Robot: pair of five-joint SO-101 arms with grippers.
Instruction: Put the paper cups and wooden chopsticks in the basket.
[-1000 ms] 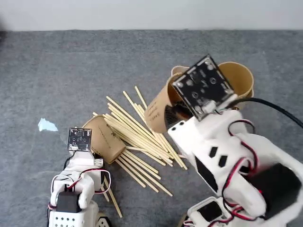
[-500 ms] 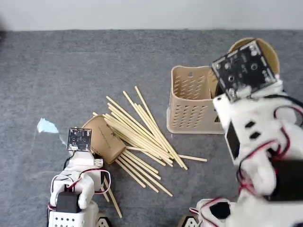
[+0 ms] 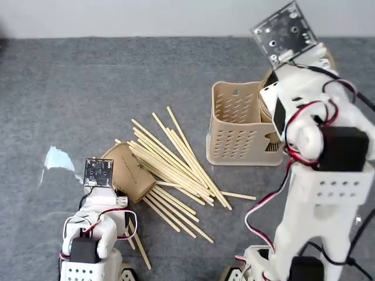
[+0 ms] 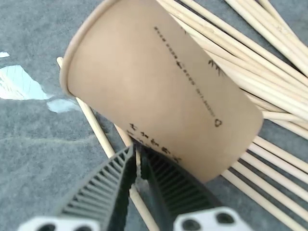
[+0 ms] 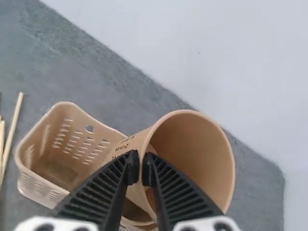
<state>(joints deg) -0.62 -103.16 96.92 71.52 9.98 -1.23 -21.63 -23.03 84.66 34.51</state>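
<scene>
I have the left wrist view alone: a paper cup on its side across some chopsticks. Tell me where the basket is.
Observer: In the high view the basket stands upright, just to the right of the chopsticks pile.
Operator: Report the right arm.
Observer: Its pincer is shut on the rim of a second paper cup, which is held tilted with its closed end seemingly dipping into the basket's right end.
Operator: Check what else is in the basket.
Observer: The part of its floor that the right wrist view shows is bare, and no chopsticks are in it.
</scene>
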